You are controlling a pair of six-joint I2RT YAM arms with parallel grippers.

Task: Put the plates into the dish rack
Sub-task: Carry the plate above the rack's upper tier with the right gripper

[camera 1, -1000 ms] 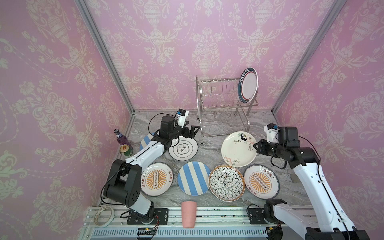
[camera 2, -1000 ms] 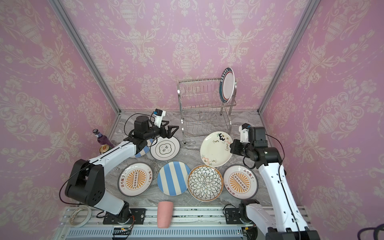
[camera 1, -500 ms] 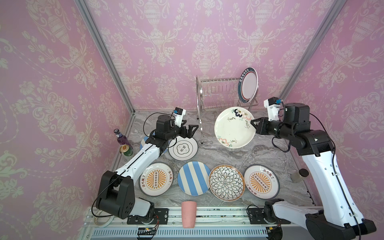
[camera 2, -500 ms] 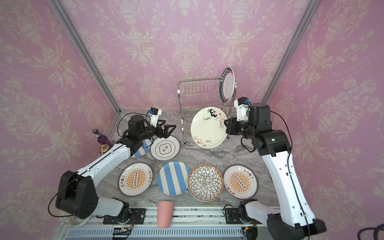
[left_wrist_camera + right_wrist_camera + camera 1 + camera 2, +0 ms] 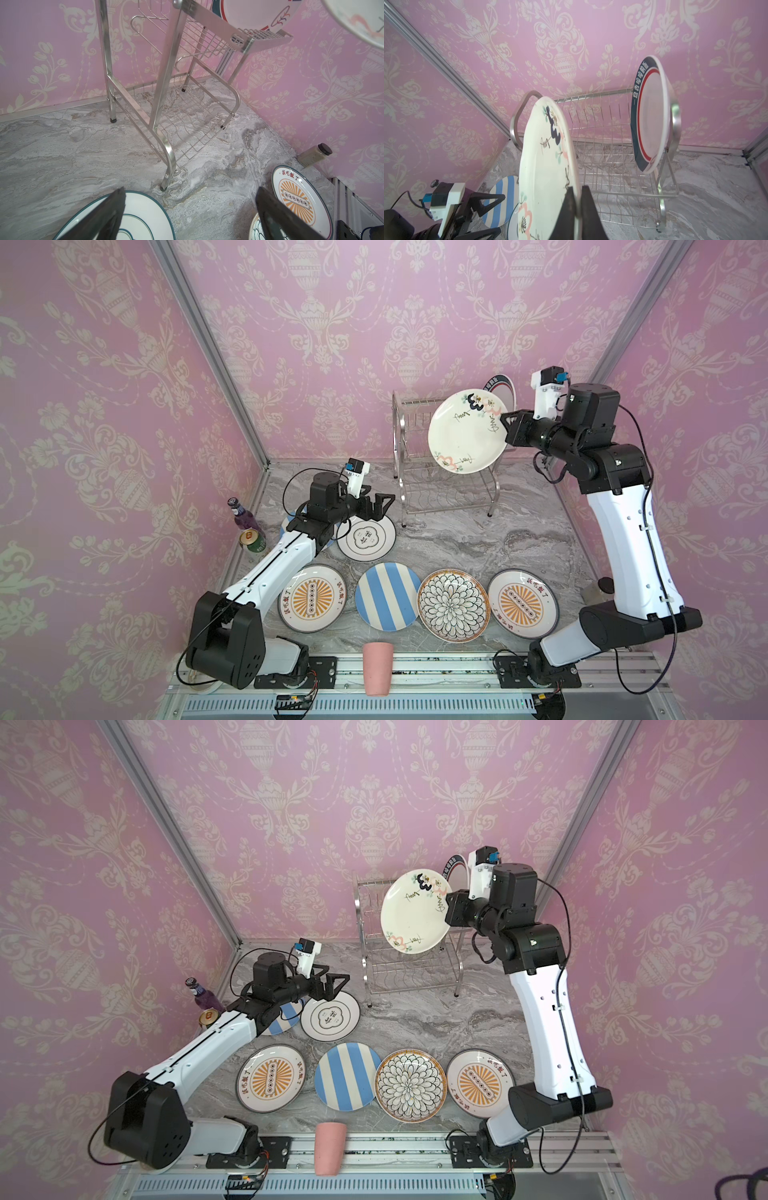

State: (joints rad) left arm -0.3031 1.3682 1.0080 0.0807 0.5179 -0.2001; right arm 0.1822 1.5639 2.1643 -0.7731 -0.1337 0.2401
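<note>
My right gripper (image 5: pixel 505 427) is shut on the rim of the cream floral plate (image 5: pixel 461 435), holding it on edge in front of the dish rack's (image 5: pixel 409 489) upper tier. The wrist view shows both fingers (image 5: pixel 588 207) pinching that plate (image 5: pixel 546 166). A navy-rimmed plate (image 5: pixel 650 116) stands in the rack's right end. My left gripper (image 5: pixel 380 506) hangs open over the black-ringed plate (image 5: pixel 365 537), holding nothing. In a row at the front lie an orange-sunburst plate (image 5: pixel 311 597), a striped plate (image 5: pixel 387 600), a petal plate (image 5: pixel 452 605) and another sunburst plate (image 5: pixel 521 603). A second striped plate (image 5: pixel 286 1019) lies partly under my left arm.
A pink cup (image 5: pixel 377 668) lies on the front rail. A purple bottle (image 5: pixel 243 516) and a can (image 5: pixel 252 540) stand by the left wall. A small jar (image 5: pixel 313 154) lies at the right wall. Pink walls close in the back and both sides.
My right arm lifted the cream floral plate off the table and carried it up and back to the rack's top tier, tipping it upright. The left gripper drew slightly left, still open.
</note>
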